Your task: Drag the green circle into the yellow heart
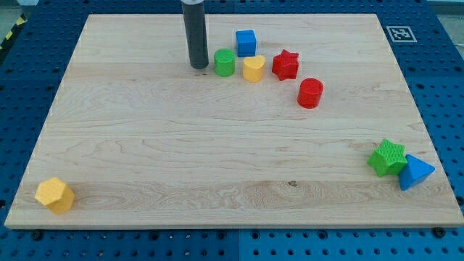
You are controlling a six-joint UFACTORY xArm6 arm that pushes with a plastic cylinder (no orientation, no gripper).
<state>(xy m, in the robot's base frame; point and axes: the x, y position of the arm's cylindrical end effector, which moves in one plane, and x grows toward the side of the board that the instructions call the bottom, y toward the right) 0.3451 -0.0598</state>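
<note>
Eight blocks logged on the wooden tabletop [145, 159]. Green circle [224, 62] sits far-centre, w/ yellow heart [253, 68] just beside it on the right; a thin gap appears betw. them, though we cannot rule out contact at the bases. My tip [199, 67] rests just left of the green circle, near but apparently not touching. We judge this placement deliberate: rod, circle and heart fall approx. in one line, so a rightward push would carry circle into heart. No hand fitted; the rod has hold of nothing, so open/closed does not apply.

Neighbours: blue cube [246, 42] just beyond the heart, red star [286, 64] right of it, red cylinder [310, 93] nearer and right. Well apart: green star [388, 157] touching blue triangular block [416, 172] near-right; yellow hexagon-like block [55, 194] near-left.

Obscured: rod's upper part cut off at frame top; arm not visible. Marker tag [399, 33] at far-right corner, pattern too small to read.
</note>
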